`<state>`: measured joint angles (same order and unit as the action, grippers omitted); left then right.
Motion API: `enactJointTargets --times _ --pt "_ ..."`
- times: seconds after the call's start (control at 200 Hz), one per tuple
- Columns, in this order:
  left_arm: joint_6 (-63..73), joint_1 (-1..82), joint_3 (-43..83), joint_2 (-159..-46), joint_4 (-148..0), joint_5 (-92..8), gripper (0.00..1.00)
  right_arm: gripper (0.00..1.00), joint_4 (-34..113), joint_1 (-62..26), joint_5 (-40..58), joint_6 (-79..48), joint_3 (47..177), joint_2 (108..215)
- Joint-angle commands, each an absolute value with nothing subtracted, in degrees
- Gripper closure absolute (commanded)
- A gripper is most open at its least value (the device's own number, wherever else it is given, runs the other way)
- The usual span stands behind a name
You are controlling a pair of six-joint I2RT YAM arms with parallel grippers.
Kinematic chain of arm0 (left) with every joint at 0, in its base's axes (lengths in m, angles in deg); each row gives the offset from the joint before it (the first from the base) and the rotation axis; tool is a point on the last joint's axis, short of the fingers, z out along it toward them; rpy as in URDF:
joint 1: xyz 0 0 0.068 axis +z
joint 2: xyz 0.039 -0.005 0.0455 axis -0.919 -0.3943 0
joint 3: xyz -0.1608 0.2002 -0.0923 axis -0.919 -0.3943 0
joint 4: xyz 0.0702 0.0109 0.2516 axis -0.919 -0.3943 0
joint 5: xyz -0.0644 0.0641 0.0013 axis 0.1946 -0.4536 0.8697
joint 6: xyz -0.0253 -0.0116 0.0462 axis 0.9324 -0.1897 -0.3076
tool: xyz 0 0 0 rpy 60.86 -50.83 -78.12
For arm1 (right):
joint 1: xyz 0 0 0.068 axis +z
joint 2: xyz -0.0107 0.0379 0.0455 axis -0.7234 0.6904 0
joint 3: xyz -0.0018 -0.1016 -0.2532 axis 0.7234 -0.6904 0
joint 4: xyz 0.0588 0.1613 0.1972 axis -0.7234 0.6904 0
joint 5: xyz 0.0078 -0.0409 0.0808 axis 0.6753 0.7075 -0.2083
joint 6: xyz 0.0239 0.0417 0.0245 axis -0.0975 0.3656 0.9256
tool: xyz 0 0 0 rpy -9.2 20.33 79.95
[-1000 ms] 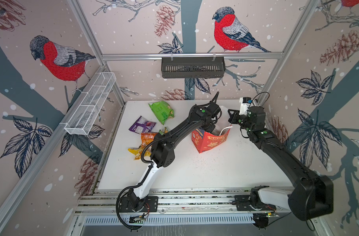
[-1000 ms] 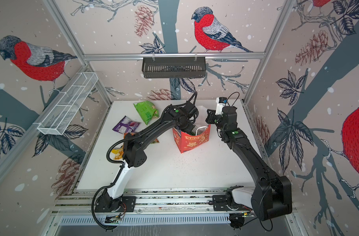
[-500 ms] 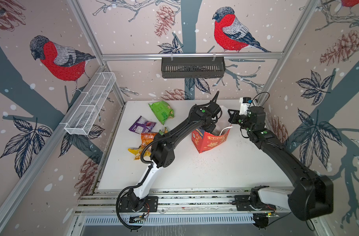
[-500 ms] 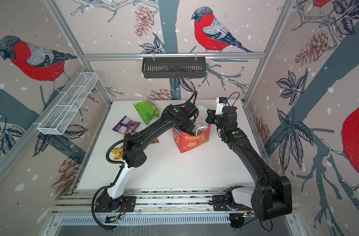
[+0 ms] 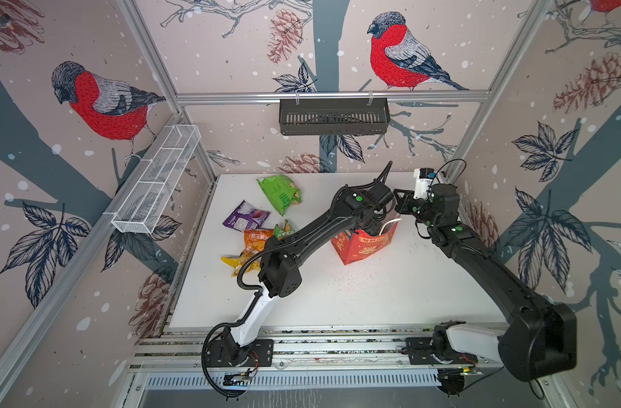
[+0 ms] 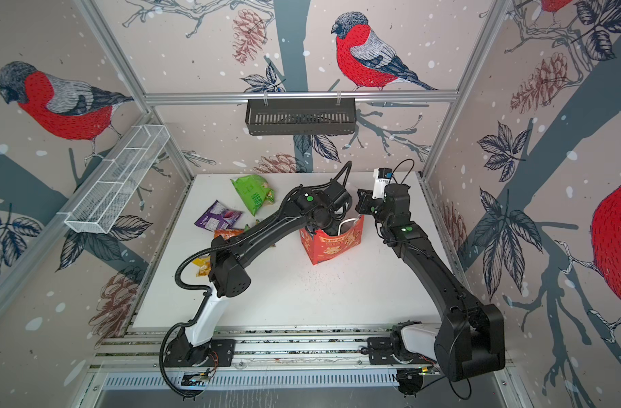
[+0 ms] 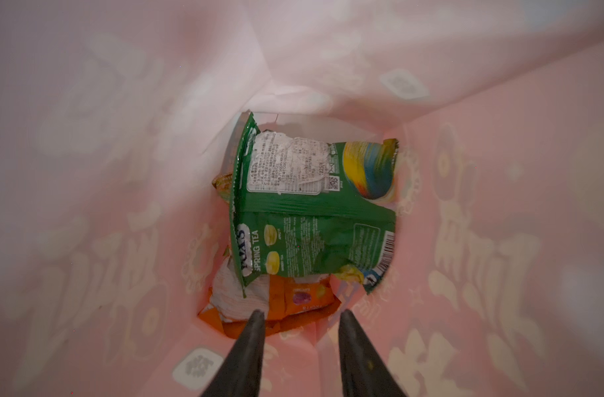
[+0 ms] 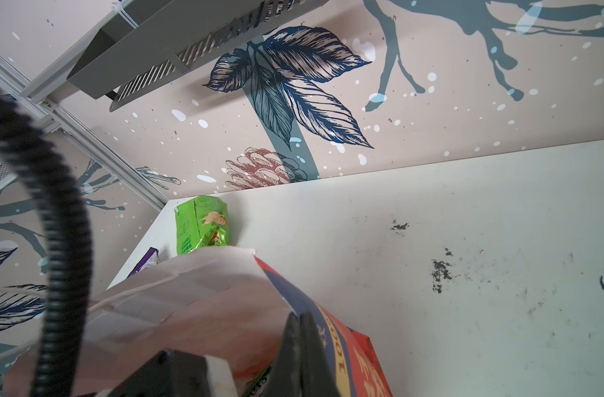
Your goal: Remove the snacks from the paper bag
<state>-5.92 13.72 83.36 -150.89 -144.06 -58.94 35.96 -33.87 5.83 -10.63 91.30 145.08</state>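
Though unseen overhead, bagged snacks (image 7: 314, 220) show wrist-side.

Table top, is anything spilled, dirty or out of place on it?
Yes: dark specks are scattered over the white table near the paper bag, like crumbs or grime. Nothing else stands out.

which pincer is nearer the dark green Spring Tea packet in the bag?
Left. The left pincer is open inside the paper bag, near the green packet; the right pincer grips the bag's rim.
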Motion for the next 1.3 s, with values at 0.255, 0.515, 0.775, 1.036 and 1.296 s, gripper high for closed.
enactJointTargets --times 0.255,0.515,0.775,1.036,1.296 --pt "-6.6 14.4 83.4 -153.9 -146.6 -59.1 0.46 1.00 33.8 -34.4 5.0 -10.7 91.5 145.1" --pt "-5.9 16.3 81.6 -154.3 -144.4 -55.9 0.50 1.00 33.7 -34.6 5.0 -10.5 91.3 144.9" --pt "-4.9 16.9 80.6 -154.9 -143.0 -55.0 0.54 1.00 33.5 -34.8 4.6 -10.2 91.1 145.1" --pt "-4.3 17.4 80.5 -155.9 -142.1 -54.2 0.60 1.00 33.7 -35.0 4.5 -10.3 91.0 144.8" --pt "-4.2 17.5 80.6 -155.9 -141.5 -54.5 0.75 1.00 33.3 -35.0 4.1 -9.9 90.8 145.0"
